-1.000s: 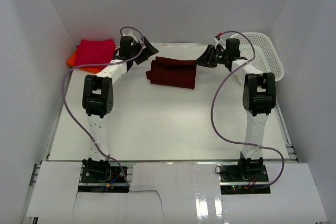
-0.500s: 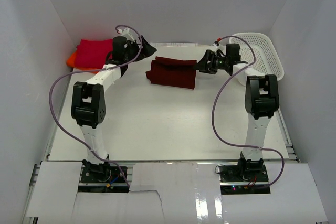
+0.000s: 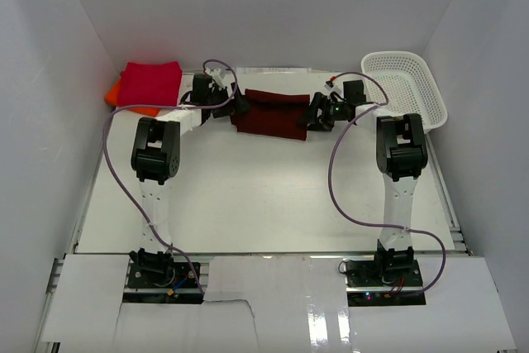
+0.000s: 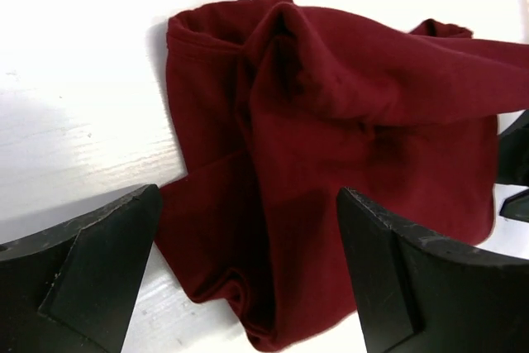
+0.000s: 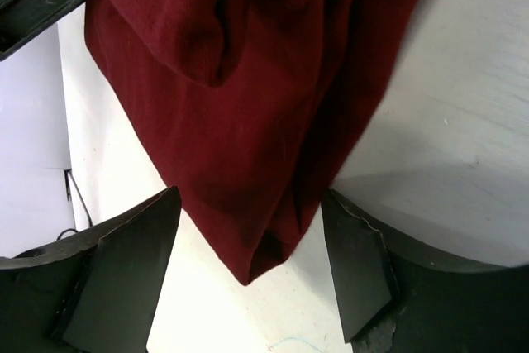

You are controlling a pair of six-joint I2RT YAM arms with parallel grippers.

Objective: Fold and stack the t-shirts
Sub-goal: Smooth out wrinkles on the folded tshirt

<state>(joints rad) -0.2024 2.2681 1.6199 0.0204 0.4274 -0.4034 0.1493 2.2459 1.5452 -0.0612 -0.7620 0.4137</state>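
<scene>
A dark maroon t-shirt [image 3: 273, 113] lies folded at the back middle of the table. My left gripper [image 3: 238, 106] is open at its left end; in the left wrist view the shirt's folded edge [image 4: 273, 229] lies between the spread fingers [image 4: 83, 279]. My right gripper [image 3: 314, 113] is open at its right end; in the right wrist view a corner of the shirt [image 5: 256, 163] sits between the fingers [image 5: 124, 262]. A crimson-red t-shirt [image 3: 150, 82] lies folded on an orange one [image 3: 116, 95] at the back left.
A white mesh basket [image 3: 407, 87] stands at the back right, close behind the right arm. White walls close the table on three sides. The arms' cables [image 3: 347, 171] loop over the table.
Both grippers have come down from above and beside the maroon shirt to its two ends. The shirt itself has barely shifted.
</scene>
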